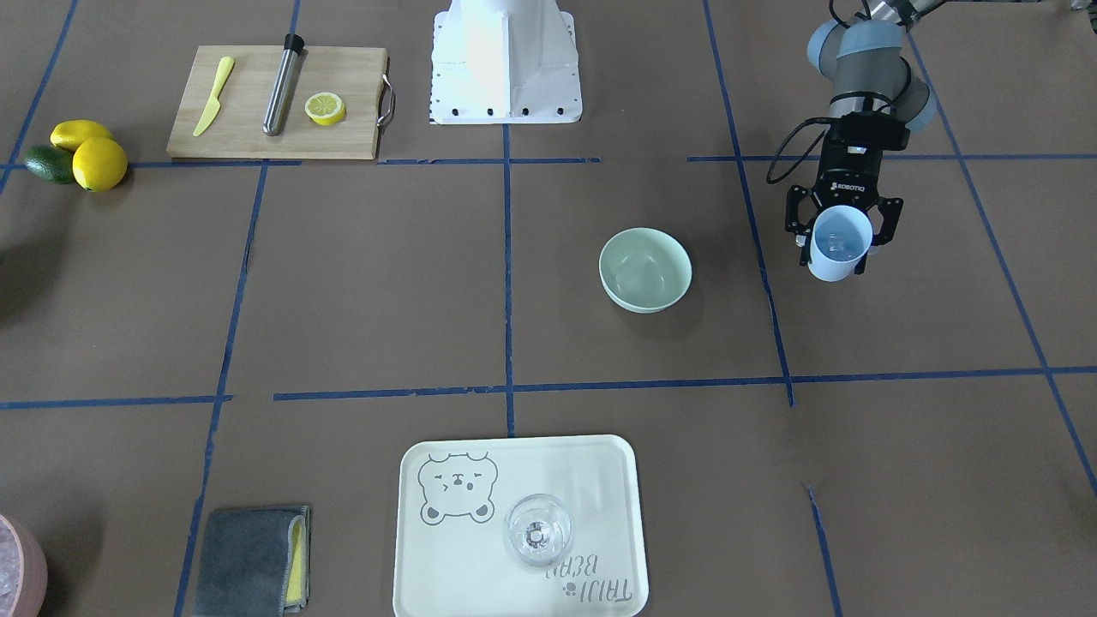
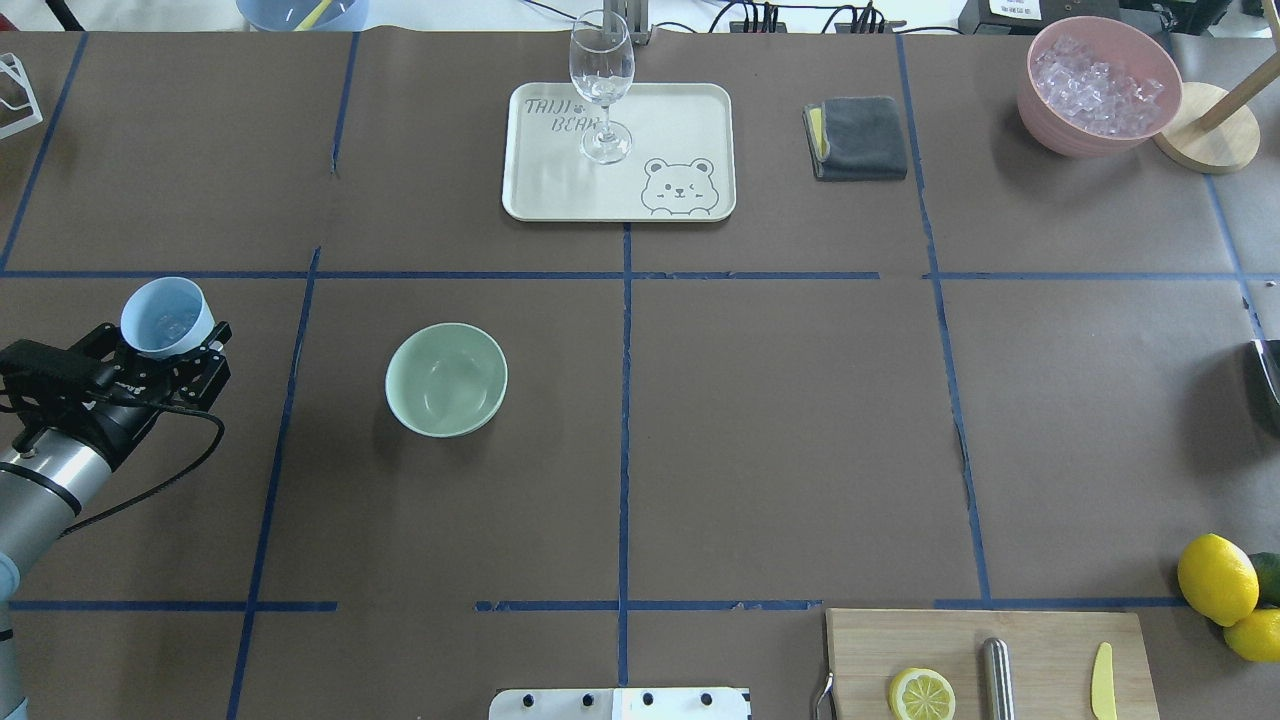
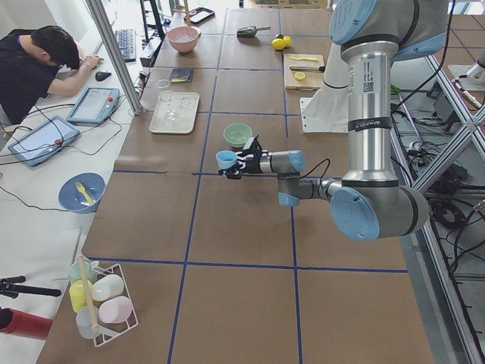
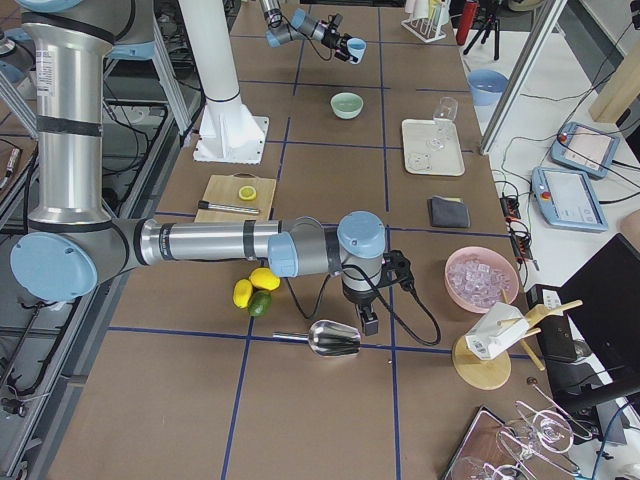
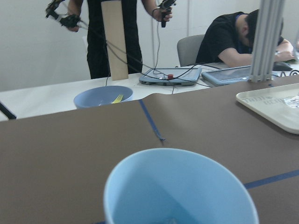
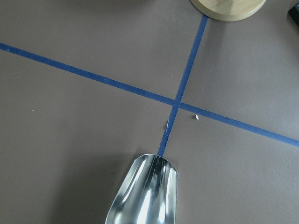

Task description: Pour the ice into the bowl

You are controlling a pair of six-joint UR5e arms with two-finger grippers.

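You've got the L gripper [image 1: 836,261] clamped on the light blue cup [image 2: 167,315], a finger on each side of its wall and the jaws closed onto it. The cup is mouth-up, roughly upright, and in the left side view it hangs clear above the table [image 2: 760,430]. The ice [image 1: 838,248] is inside that cup, a few clear cubes at the bottom. The L wrist cam gives you only the cup's rim and inner wall, and the cubes are barely readable there. The bowl [image 1: 643,300] sits on the table toward the middle, on the robot's left of the centre tape line [image 2: 625,430], w/ another tape line between it and the cup. Cup and bowl are apart, and the cup is not over the bowl.

The R gripper [image 4: 368,322] is hovering at the robot's right end of the table, right by a metal scoop [image 6: 145,191]. The R wrist cam shows the scoop's open end just short of a tape crossing. Those jaws are open.

Elsewhere: a pink tub [image 2: 1070,140] of ice cubes in the far right corner, a grey cloth [image 2: 860,138], a tray [image 2: 690,120] w/ a wine glass [image 2: 602,90] standing on it, and a board [image 1: 244,120] w/ a lemon half [image 1: 326,108]
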